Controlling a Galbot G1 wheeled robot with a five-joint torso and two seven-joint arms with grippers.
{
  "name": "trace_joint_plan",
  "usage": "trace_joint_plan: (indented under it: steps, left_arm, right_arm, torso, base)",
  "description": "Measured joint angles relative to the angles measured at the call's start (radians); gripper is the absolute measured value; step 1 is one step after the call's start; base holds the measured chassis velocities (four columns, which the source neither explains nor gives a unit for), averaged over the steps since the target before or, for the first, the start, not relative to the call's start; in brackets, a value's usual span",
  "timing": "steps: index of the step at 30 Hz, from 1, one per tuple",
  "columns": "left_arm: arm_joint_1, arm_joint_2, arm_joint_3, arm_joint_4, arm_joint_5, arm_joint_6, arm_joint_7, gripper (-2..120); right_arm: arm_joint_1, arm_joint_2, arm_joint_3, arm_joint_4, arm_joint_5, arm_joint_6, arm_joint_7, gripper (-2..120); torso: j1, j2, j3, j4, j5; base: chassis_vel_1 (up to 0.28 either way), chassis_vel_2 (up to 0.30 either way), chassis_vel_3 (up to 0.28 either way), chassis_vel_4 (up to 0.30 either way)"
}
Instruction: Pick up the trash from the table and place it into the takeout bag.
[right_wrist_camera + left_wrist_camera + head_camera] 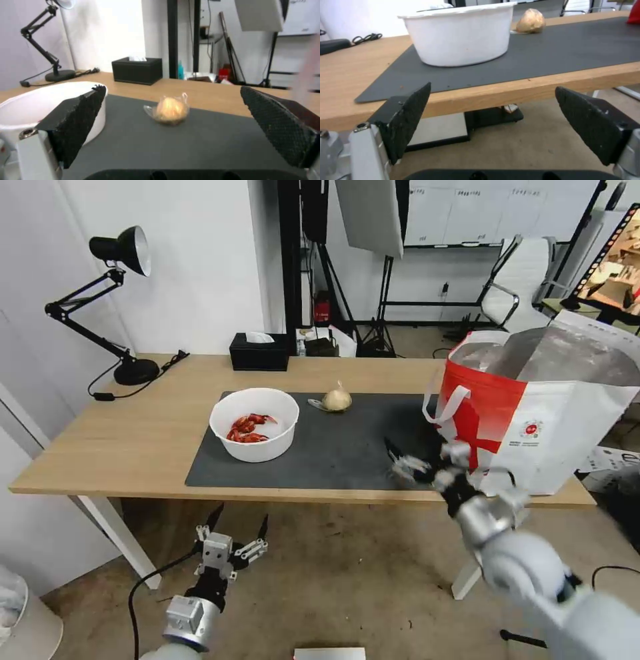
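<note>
The table [133, 427] is carrying everything at a height both arms can reach, and the dark mat [347, 447] on it is marking out where the mess is sitting. The takeout bag [553, 433] is standing upright at the table's right end, partly over the mat's corner, its foil-lined mouth gaping wide, so trash can probably be dropped in from above without anyone holding it open.

The white bowl [254, 424] is sitting on the left part of the mat with red crayfish shells lying in its bottom. Beyond it, near the mat's back edge and close to the bowl, the small tan knotted bag [337, 399] is resting upright on its bulge. The black tissue box [259, 351] is sitting off the mat at the back edge; it is not trash.

The right claw [417, 465] is hovering over the mat's front right part, just beside the takeout bag, with its fingers spread wide and holding nothing; its wrist view is looking straight at the knotted bag, which suggests a line-up for that item. The left claw [239, 521] is hanging below the table's front edge, in front of the bowl, fingers also spread apart and empty, seemingly waiting.
</note>
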Motion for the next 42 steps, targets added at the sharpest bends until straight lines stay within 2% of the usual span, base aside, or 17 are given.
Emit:
trace_joint_plan:
  steps: [1, 3, 4, 6, 7, 9, 10, 14, 15, 18, 19, 22, 29, 35, 42]
  left_arm:
    - [0.0, 0.0, 0.0, 0.0, 0.0, 0.0, 0.0, 100]
    - [0.005, -0.005, -0.005, -0.001, 0.002, 0.0, -0.001, 100]
    - [0.005, -0.005, -0.005, -0.001, 0.002, 0.0, -0.001, 100]
    - [0.012, -0.014, -0.01, 0.0, 0.007, 0.0, -0.003, 100]
    - [0.012, -0.014, -0.01, 0.0, 0.007, 0.0, -0.003, 100]
    - [0.016, -0.022, -0.014, 0.002, 0.014, -0.001, -0.003, 100]
    - [0.016, -0.022, -0.014, 0.002, 0.014, -0.001, -0.003, 100]
    - [0.024, -0.032, -0.021, 0.007, 0.02, -0.004, -0.008, 100]
    - [0.024, -0.032, -0.021, 0.007, 0.02, -0.004, -0.008, 100]
    - [0.026, -0.034, -0.022, 0.012, 0.024, -0.008, -0.021, 100]
    - [0.026, -0.034, -0.022, 0.012, 0.024, -0.008, -0.021, 100]
    - [0.027, -0.037, -0.025, 0.017, 0.025, -0.015, -0.022, 100]
    - [0.024, -0.038, -0.029, 0.023, 0.025, -0.024, -0.023, 100]
    - [0.016, -0.037, -0.026, 0.028, 0.023, -0.024, -0.023, 100]
    - [0.016, -0.039, -0.024, 0.032, 0.023, -0.024, -0.022, 100]
  right_arm:
    - [0.0, 0.0, 0.0, 0.0, 0.0, 0.0, 0.0, 100]
    - [0.142, 0.019, -0.101, -0.07, 0.057, -0.043, 0.021, 100]
    - [0.142, 0.019, -0.101, -0.07, 0.057, -0.043, 0.021, 100]
    - [0.328, 0.079, -0.229, -0.189, 0.106, -0.086, 0.042, 100]
    - [0.328, 0.079, -0.229, -0.189, 0.106, -0.086, 0.042, 100]
    - [0.447, 0.155, -0.313, -0.314, 0.122, -0.111, 0.053, 100]
    - [0.447, 0.155, -0.313, -0.314, 0.122, -0.111, 0.053, 100]
    - [0.604, 0.332, -0.416, -0.559, 0.119, -0.164, 0.056, 100]
    - [0.604, 0.332, -0.416, -0.559, 0.119, -0.164, 0.056, 100]
    - [0.687, 0.451, -0.459, -0.754, 0.069, -0.184, 0.047, 100]
    - [0.687, 0.451, -0.459, -0.754, 0.069, -0.184, 0.047, 100]
    - [0.731, 0.542, -0.466, -0.911, -0.018, -0.217, 0.041, 100]
    - [0.745, 0.647, -0.45, -1.082, -0.111, -0.234, 0.013, 100]
    - [0.739, 0.684, -0.421, -1.144, -0.165, -0.238, 0.003, 100]
    - [0.737, 0.688, -0.41, -1.158, -0.18, -0.238, -0.003, 100]
  torso:
    - [0.0, 0.0, 0.0, 0.0, 0.0]
    - [0.0, 0.0, 0.0, -0.0003, 0.0]
    - [0.0, 0.0, 0.0, -0.0003, 0.0]
    - [0.0, 0.0, 0.0, 0.0, -0.0004]
    - [0.0, 0.0, 0.0, 0.0, -0.0004]
    - [0.0, 0.0, 0.0, 0.0001, -0.0004]
    - [0.0, 0.0, 0.0, 0.0001, -0.0004]
    - [0.0, 0.0, 0.0, 0.0, -0.0004]
    - [0.0, 0.0, 0.0, 0.0, -0.0004]
    - [0.0, 0.0, 0.0, 0.0003, -0.0008]
    - [0.0, 0.0, 0.0, 0.0003, -0.0008]
    - [0.0, 0.0, 0.0, -0.0002, -0.0004]
    - [0.0, 0.0, 0.0, 0.0, -0.0001]
    - [0.0, 0.0, 0.0, -0.0001, -0.0002]
    - [0.0, 0.0, 0.0, -0.0002, -0.0001]
  base:
    - [0.0, 0.0, 0.0, 0.0]
    - [0.0, 0.0, 0.0, 0.0]
    - [0.0, 0.0, 0.0, 0.0]
    - [0.0, 0.0, 0.0, 0.0]
    - [0.0, 0.0, 0.0, 0.0]
    - [0.0, 0.0, 0.0, 0.0]
    - [0.0, 0.0, 0.0, 0.0]
    - [0.0, 0.0, 0.0, 0.0]
    - [0.0, 0.0, 0.0, 0.0]
    - [0.0, 0.0, 0.0, 0.0]
    - [0.0, 0.0, 0.0, 0.0]
    - [0.0, 0.0, 0.0, 0.0]
    - [0.0, 0.0, 0.0, 0.0]
    - [0.0, 0.0, 0.0, 0.0]
    - [0.0, 0.0, 0.0, 0.0]
